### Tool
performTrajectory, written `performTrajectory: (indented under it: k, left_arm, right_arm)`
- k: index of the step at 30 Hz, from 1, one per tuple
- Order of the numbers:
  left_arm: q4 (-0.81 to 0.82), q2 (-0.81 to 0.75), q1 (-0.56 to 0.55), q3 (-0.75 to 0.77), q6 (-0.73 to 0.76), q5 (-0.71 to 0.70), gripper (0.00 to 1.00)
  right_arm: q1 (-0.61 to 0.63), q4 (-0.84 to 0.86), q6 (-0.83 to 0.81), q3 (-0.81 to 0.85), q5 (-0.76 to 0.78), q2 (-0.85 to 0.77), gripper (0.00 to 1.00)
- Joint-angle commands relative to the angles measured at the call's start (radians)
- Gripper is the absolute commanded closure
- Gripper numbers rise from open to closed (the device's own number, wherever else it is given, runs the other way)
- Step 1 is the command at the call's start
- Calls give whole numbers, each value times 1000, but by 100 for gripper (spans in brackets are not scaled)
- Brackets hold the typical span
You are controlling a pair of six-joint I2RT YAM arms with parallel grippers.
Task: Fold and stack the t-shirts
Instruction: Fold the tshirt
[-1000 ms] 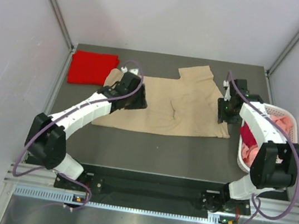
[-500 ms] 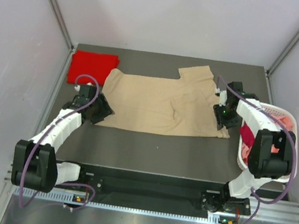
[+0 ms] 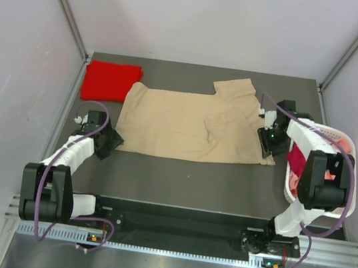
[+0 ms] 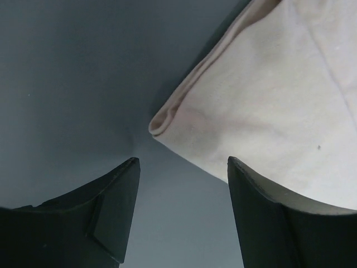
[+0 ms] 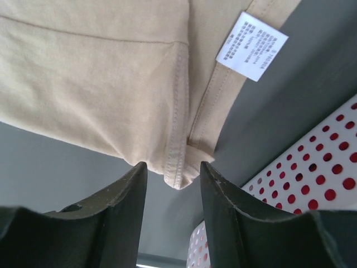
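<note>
Now: tan t-shirt (image 3: 187, 125) lies lengthwise left-right; left gripper (image 4: 182, 162), wide and empty, faces its near-left corner, while right gripper (image 5: 173, 166), half-parted, straddles the near-right corner.

I see a plain tan t-shirt (image 3: 193, 126), a bright red t-shirt (image 3: 110, 81), a white hole-dotted basket (image 3: 340, 134) and a dark grey worktop (image 3: 193, 176).

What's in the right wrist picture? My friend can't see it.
The corner of a tan t-shirt lies on a gray table, between the open jaws of the right gripper. Its white care label shows above; a white holed basket sits at right.
</note>
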Motion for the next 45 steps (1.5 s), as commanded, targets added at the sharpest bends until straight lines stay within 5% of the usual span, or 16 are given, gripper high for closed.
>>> performTrajectory:
  k: [1, 14, 19, 23, 25, 35, 45]
  left_arm:
    - [105, 27, 11, -18, -29, -8, 32]
    - [175, 64, 19, -18, -12, -36, 55]
    - [157, 98, 23, 16, -3, -65, 100]
    - [149, 97, 27, 23, 8, -77, 100]
    - [123, 92, 31, 34, 0, -108, 100]
    - [56, 80, 39, 45, 28, -145, 100]
    - [-41, 72, 40, -4, 16, -151, 100]
  right_arm:
    - [-7, 29, -49, -15, -40, -8, 57]
    - [-21, 47, -86, -73, 0, -25, 60]
    - [-36, 90, -100, -98, 62, -37, 71]
    - [-38, 124, -118, -127, 124, -53, 95]
    - [-38, 124, -128, -138, 135, -68, 100]
    - [-18, 106, -154, -193, 124, -210, 100]
    - [13, 113, -155, -328, 58, -352, 87]
